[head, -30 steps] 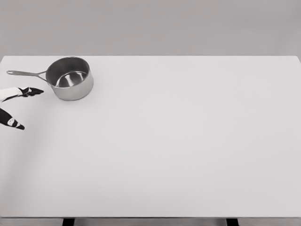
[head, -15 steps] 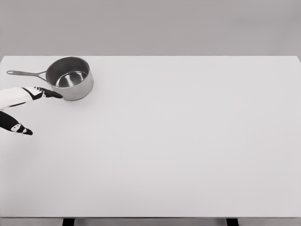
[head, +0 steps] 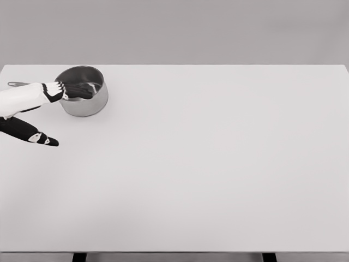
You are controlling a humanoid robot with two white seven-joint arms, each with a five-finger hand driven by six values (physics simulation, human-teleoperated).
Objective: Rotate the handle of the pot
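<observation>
- Pot (head: 84, 101): steel saucepan, upright, at the desk's (head: 218, 164) far-left corner, roughly 10 o'clock from desk centre.
- Pot handle (head: 15, 84): points toward 9 o'clock. Only its tip shows near the left edge; the arm hides the rest.
- Left hand (head: 68, 90): arm enters from the left edge and lies along the line of the handle.
- Dark fingers (head: 80, 90) are stretched toward 3 o'clock across the pot's near-left rim and over its opening. They look extended, not curled, and grip nothing I can see.
- Can't tell whether the fingers touch the rim or sit just above it.
- Thumb (head: 43, 140): splayed well apart from the fingers, at about 7 o'clock from the pot, over bare desk and clear of the pot wall.
- Pot interior: shiny base partly visible past the fingertips.
</observation>
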